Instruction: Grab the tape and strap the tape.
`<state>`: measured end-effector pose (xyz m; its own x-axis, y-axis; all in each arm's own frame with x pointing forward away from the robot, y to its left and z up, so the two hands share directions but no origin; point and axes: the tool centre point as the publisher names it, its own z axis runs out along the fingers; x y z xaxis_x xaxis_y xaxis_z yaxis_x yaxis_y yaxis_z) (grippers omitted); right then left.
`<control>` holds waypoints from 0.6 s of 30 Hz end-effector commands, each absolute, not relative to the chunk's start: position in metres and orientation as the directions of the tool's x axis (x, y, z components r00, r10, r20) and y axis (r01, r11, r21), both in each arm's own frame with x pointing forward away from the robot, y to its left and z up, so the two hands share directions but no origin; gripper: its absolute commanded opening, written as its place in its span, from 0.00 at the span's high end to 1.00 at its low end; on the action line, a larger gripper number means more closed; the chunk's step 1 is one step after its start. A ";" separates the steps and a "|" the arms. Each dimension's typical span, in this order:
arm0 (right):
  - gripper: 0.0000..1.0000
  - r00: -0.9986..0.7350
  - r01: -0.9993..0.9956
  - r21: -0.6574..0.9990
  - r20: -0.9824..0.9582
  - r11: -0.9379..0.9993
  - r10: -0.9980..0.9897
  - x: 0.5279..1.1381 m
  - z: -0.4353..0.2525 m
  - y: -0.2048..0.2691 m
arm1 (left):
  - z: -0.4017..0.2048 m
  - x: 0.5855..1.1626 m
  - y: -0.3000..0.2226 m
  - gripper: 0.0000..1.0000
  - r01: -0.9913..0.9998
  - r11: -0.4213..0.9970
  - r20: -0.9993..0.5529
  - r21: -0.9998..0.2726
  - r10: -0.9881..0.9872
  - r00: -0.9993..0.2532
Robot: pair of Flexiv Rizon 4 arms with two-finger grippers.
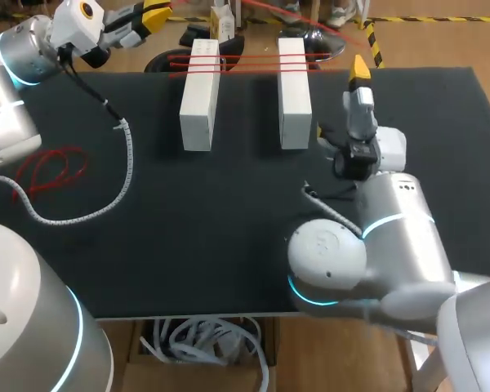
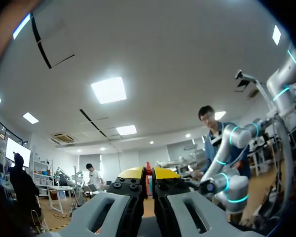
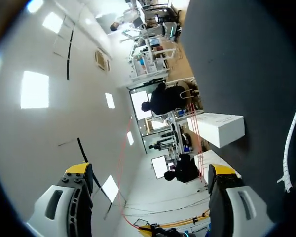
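The desk (image 1: 229, 253) is matt black. Two blocks, left (image 1: 200, 94) and right (image 1: 294, 90), are plain white, crossed by thin red strands (image 1: 245, 61). A red loop (image 1: 53, 171) lies far left. The spiral-wrapped cable (image 1: 129, 155) is white. The left arm (image 1: 24, 57) and right arm (image 1: 392, 237) are silver-grey with glowing cyan rings; their jaws are yellow-tipped.

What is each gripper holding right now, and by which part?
Left gripper is shut on the red tape; which part of it cannot be told. Right gripper is open, holding nothing.
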<state>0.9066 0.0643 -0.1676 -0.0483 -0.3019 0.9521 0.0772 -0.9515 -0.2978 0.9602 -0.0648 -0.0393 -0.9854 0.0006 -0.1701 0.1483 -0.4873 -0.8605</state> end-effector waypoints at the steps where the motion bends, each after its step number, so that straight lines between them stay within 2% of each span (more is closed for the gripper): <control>1: 0.00 0.082 -0.379 -0.540 0.789 -0.751 -0.609 0.908 -0.157 0.074 | -0.040 0.961 -0.065 1.00 0.149 -0.490 -0.172 -0.859 0.001 -0.985; 7: 0.00 0.124 -0.421 -0.502 0.793 -0.755 -0.596 0.914 -0.151 0.069 | -0.040 0.961 -0.065 1.00 0.149 -0.490 -0.172 -0.859 0.001 -0.985; 18: 0.00 0.136 -0.374 -0.385 0.877 -0.844 -0.461 0.940 -0.134 0.061 | -0.040 0.961 -0.065 1.00 0.149 -0.490 -0.172 -0.859 0.001 -0.985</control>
<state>0.9294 0.0621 -0.1442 0.0660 -0.4539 0.8886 -0.1082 -0.8886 -0.4458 0.9602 -0.0648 -0.0394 -0.9854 0.0006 -0.1700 0.1482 -0.4874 -0.8605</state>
